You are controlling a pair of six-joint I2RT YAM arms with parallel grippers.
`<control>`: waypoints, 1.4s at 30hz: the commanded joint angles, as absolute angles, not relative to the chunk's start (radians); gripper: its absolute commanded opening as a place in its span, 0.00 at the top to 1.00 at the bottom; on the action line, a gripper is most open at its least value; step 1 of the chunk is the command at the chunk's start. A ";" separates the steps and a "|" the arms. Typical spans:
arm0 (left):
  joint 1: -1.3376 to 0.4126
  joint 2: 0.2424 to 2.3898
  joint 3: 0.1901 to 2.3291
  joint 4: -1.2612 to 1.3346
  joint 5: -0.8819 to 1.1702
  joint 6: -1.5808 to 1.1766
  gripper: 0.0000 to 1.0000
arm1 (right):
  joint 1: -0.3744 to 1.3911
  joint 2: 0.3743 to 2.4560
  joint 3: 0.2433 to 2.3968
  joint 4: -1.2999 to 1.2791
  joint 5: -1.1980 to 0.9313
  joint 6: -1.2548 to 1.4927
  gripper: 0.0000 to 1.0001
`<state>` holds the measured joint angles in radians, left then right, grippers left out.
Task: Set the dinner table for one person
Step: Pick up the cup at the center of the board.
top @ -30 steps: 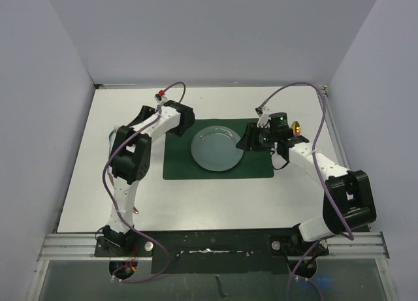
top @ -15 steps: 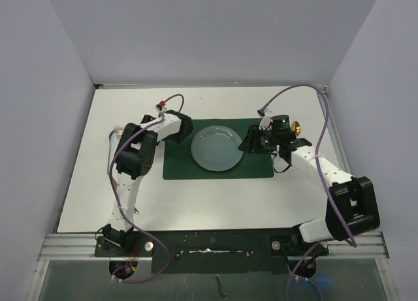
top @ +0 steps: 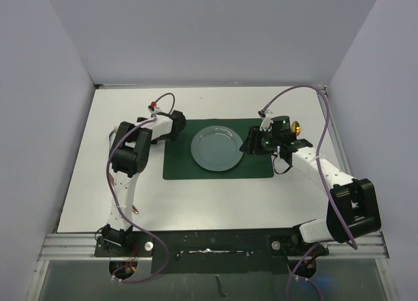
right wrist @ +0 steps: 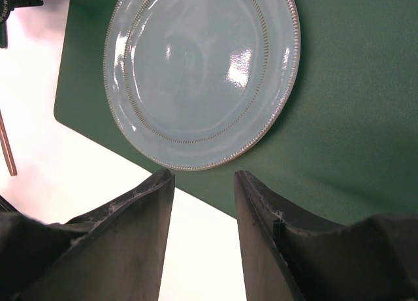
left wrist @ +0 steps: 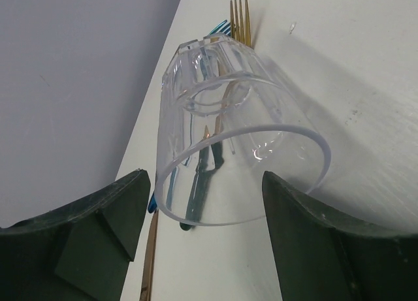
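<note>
On the white dinner table [top: 196, 203] lies a dark green placemat [top: 258, 164] with a pale blue plate [top: 217, 148] on it. In the left wrist view a clear glass [left wrist: 228, 118] lies on its side, mouth toward the camera. Behind it lie a gold fork [left wrist: 240, 20] and blue-handled cutlery [left wrist: 196, 183]. My left gripper [left wrist: 206, 183] is open, its fingertips level with the glass's rim and apart from it. My right gripper [right wrist: 204, 177] hangs open and empty over the placemat's [right wrist: 353, 118] edge, just short of the plate [right wrist: 202, 72].
The cutlery [top: 116, 132] lies close to the left wall. A small gold object [top: 297, 126] sits on the table behind the right arm. Metal rail edging [top: 72, 245] runs along the near side by the arm bases.
The left arm has lowered its gripper near the placemat's corner. The right arm has barely moved. Both grippers keep the same opening.
</note>
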<state>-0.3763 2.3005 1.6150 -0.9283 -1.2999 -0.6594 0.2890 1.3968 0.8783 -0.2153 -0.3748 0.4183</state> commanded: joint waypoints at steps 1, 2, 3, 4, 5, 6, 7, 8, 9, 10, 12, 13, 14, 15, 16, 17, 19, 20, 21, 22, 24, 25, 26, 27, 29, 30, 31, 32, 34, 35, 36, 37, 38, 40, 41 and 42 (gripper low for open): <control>-0.376 2.272 1.660 -0.859 -1.320 -0.640 0.31 | 0.285 1.386 0.874 -0.191 -0.369 0.402 0.57; -0.376 2.277 1.663 -0.856 -1.323 -0.641 0.31 | 0.285 1.389 0.874 -0.191 -0.368 0.402 0.57; -0.376 2.280 1.664 -0.851 -1.328 -0.641 0.31 | 0.285 1.392 0.876 -0.191 -0.367 0.401 0.57; -0.376 2.284 1.664 -0.844 -1.334 -0.640 0.31 | 0.285 1.395 0.876 -0.193 -0.365 0.399 0.57; -0.374 2.288 1.666 -0.839 -1.340 -0.639 0.33 | 0.285 1.398 0.877 -0.194 -0.365 0.399 0.57; -0.374 2.292 1.668 -0.835 -1.347 -0.638 0.38 | 0.284 1.400 0.876 -0.195 -0.365 0.400 0.57; -0.372 2.296 1.674 -0.835 -1.351 -0.636 0.52 | 0.284 1.404 0.877 -0.195 -0.364 0.398 0.57; -0.369 2.302 1.679 -0.835 -1.351 -0.635 0.68 | 0.285 1.409 0.877 -0.196 -0.365 0.397 0.57; -0.368 2.306 1.683 -0.837 -1.350 -0.635 0.77 | 0.285 1.417 0.879 -0.197 -0.365 0.396 0.57; -0.365 2.312 1.690 -0.841 -1.350 -0.635 0.83 | 0.284 1.424 0.879 -0.196 -0.366 0.396 0.57; -0.360 2.318 1.694 -0.847 -1.350 -0.636 0.85 | 0.285 1.437 0.879 -0.195 -0.367 0.396 0.57; -0.358 2.319 1.696 -0.850 -1.351 -0.637 0.85 | 0.285 1.443 0.879 -0.193 -0.369 0.396 0.58; -0.356 2.320 1.696 -0.853 -1.353 -0.638 0.91 | 0.285 1.451 0.878 -0.191 -0.371 0.396 0.58; -0.355 2.319 1.696 -0.855 -1.352 -0.639 0.97 | 0.285 1.456 0.879 -0.190 -0.374 0.396 0.58; -0.352 2.319 1.694 -0.857 -1.351 -0.642 1.00 | 0.286 1.462 0.879 -0.187 -0.376 0.397 0.58; -0.351 2.318 1.693 -0.857 -1.348 -0.642 1.00 | 0.285 1.468 0.880 -0.185 -0.378 0.397 0.58; -0.348 2.315 1.693 -0.853 -1.341 -0.643 1.00 | 0.286 1.479 0.883 -0.183 -0.378 0.397 0.58; -0.348 2.314 1.693 -0.852 -1.339 -0.643 1.00 | 0.286 1.483 0.885 -0.183 -0.380 0.397 0.58; -0.348 2.310 1.693 -0.850 -1.336 -0.643 1.00 | 0.286 1.486 0.885 -0.181 -0.379 0.397 0.58; -0.348 2.305 1.694 -0.849 -1.334 -0.644 1.00 | 0.287 1.489 0.884 -0.180 -0.380 0.398 0.58; -0.348 2.291 1.701 -0.848 -1.323 -0.645 1.00 | 0.285 1.496 0.884 -0.179 -0.380 0.397 0.58; -0.348 2.280 1.706 -0.848 -1.315 -0.646 1.00 | 0.287 1.498 0.884 -0.178 -0.381 0.397 0.58; -0.348 2.267 1.712 -0.847 -1.294 -0.645 1.00 | 0.287 1.501 0.884 -0.177 -0.382 0.397 0.58; -0.348 2.250 1.718 -0.842 -1.275 -0.641 1.00 | 0.286 1.504 0.884 -0.176 -0.382 0.398 0.58; -0.350 2.211 1.722 -0.819 -1.229 -0.621 1.00 | 0.287 1.510 0.885 -0.171 -0.387 0.401 0.58; -0.350 2.185 1.723 -0.804 -1.200 -0.612 1.00 | 0.286 1.515 0.884 -0.168 -0.389 0.403 0.58; -0.349 2.161 1.724 -0.787 -1.174 -0.601 1.00 | 0.287 1.518 0.885 -0.167 -0.392 0.404 0.58; -0.348 2.136 1.724 -0.771 -1.144 -0.589 1.00 | 0.287 1.521 0.885 -0.164 -0.396 0.406 0.58; -0.350 2.089 1.723 -0.739 -1.105 -0.569 1.00 | 0.289 1.527 0.885 -0.159 -0.400 0.410 0.58; -0.350 2.067 1.727 -0.729 -1.081 -0.563 1.00 | 0.290 1.529 0.885 -0.157 -0.400 0.412 0.58; -0.350 2.049 1.730 -0.723 -1.061 -0.558 1.00 | 0.291 1.530 0.885 -0.157 -0.402 0.414 0.58; -0.350 2.030 1.734 -0.718 -1.041 -0.553 1.00 | 0.293 1.532 0.885 -0.155 -0.404 0.415 0.58; -0.348 2.014 1.739 -0.708 -1.023 -0.545 1.00 | 0.292 1.534 0.885 -0.152 -0.406 0.418 0.58; -0.343 1.988 1.753 -0.703 -0.971 -0.537 1.00 | 0.294 1.534 0.887 -0.150 -0.409 0.420 0.58; -0.341 1.977 1.760 -0.703 -0.945 -0.537 1.00 | 0.296 1.536 0.888 -0.150 -0.409 0.421 0.58; -0.336 1.967 1.767 -0.705 -0.908 -0.537 1.00 | 0.296 1.536 0.889 -0.150 -0.409 0.422 0.58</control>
